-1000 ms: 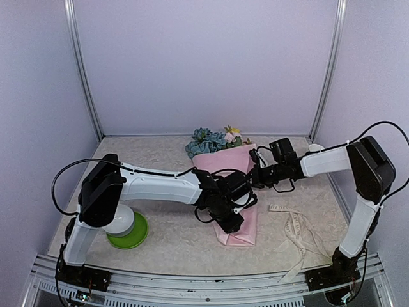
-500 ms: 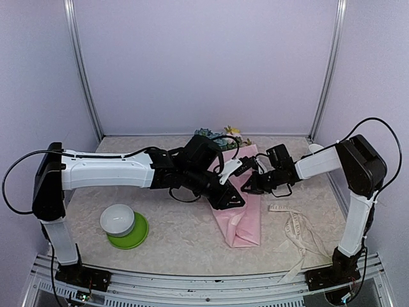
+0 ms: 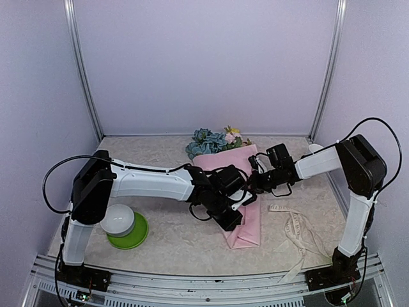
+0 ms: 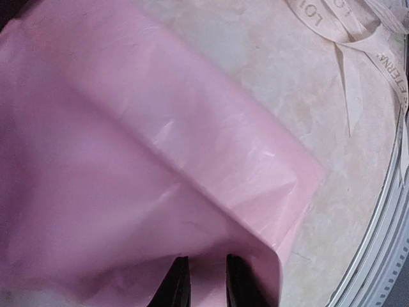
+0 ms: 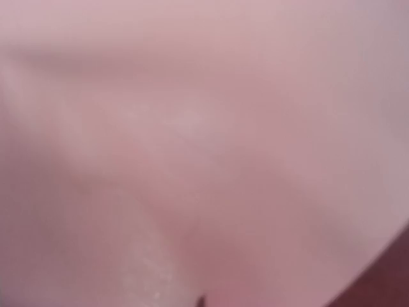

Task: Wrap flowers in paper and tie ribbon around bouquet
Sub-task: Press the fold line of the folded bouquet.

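My left claw [image 4: 204, 281], fingers narrowly apart, over paper [image 4: 128, 160]; right claw [image 3: 255, 183] pressed together at its edge. Bouquet [image 3: 233, 160] on table [image 3: 160, 240]: flowers [image 3: 206, 141] far, tip near. Ribbon [image 4: 319, 16] right, nearer right arm.

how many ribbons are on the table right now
1: the ribbon lies in loose loops on the table, right of the bouquet, toward the near right corner. Another could be hidden under the bouquet.

The left hand [image 4: 204, 258] has lowered onto the paper [image 4: 160, 160], narrowing.
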You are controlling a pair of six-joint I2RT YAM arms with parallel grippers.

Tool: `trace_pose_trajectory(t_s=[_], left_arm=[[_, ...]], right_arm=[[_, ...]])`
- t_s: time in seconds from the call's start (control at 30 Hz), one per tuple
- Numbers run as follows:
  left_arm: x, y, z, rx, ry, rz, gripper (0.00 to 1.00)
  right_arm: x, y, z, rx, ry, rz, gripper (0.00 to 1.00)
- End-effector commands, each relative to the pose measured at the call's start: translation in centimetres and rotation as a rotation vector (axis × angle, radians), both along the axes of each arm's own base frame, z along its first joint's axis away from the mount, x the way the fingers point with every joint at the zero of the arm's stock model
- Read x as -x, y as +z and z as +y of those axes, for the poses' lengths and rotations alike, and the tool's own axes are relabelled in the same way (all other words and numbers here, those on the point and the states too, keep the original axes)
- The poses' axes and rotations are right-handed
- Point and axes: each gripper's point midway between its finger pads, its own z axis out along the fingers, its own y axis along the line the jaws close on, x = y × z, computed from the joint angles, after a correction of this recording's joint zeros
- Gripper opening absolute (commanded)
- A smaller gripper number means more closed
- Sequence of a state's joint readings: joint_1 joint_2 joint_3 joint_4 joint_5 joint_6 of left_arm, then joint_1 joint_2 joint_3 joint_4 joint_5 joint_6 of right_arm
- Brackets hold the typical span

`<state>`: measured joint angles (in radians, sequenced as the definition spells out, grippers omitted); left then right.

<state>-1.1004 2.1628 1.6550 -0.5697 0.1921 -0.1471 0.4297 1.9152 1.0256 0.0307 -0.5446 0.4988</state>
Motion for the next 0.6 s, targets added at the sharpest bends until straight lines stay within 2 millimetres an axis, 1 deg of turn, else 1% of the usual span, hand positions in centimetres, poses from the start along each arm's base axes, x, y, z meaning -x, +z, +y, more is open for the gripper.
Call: trace_pose_trajectory(t_s=[0.0,0.07,0.13,0.2,0.27,0.33,0.37,0.43,0.57], left_arm=[[1.2,0.5,-2.4,-0.02,-0.074,-0.053,0.22],[1.8,0.4,-3.4,-0.032,-0.101,-0.078,0.24],[2.5,-0.8,-3.3,-0.078,-0.118,-0.073,0.25],[2.5,-2.1,-2.7,-0.127,-0.111,-0.057,0.25],[2.5,-2.2,-2.8,-0.13,-0.103,-0.051,0.25],[2.6,-2.3,-2.7,-0.134,-0.102,-0.04,0.3],[2.7,-2.8,-2.6,-0.148,-0.103,-0.023,0.33],[2.8,-3.5,-2.6,-0.18,-0.098,0.002,0.34],[2.8,-3.9,-2.7,-0.201,-0.088,0.012,0.38]], right_arm=[[-0.6,0.1,-0.2,-0.002,-0.015,-0.014,0.0],[-0.5,0.0,-0.3,-0.005,-0.019,-0.013,0.0],[-0.4,0.0,-0.3,-0.013,-0.023,-0.011,0.0],[-0.2,-0.1,-0.3,-0.019,-0.024,-0.006,0.0],[-0.1,0.0,-0.2,-0.028,-0.024,-0.005,0.0],[-0.1,0.1,-0.1,-0.033,-0.022,-0.005,0.0],[-0.2,0.1,-0.1,-0.034,-0.023,-0.005,0.0],[-0.3,0.4,-0.1,-0.034,-0.025,-0.011,0.0],[-0.3,0.6,-0.1,-0.035,-0.026,-0.016,0.0]])
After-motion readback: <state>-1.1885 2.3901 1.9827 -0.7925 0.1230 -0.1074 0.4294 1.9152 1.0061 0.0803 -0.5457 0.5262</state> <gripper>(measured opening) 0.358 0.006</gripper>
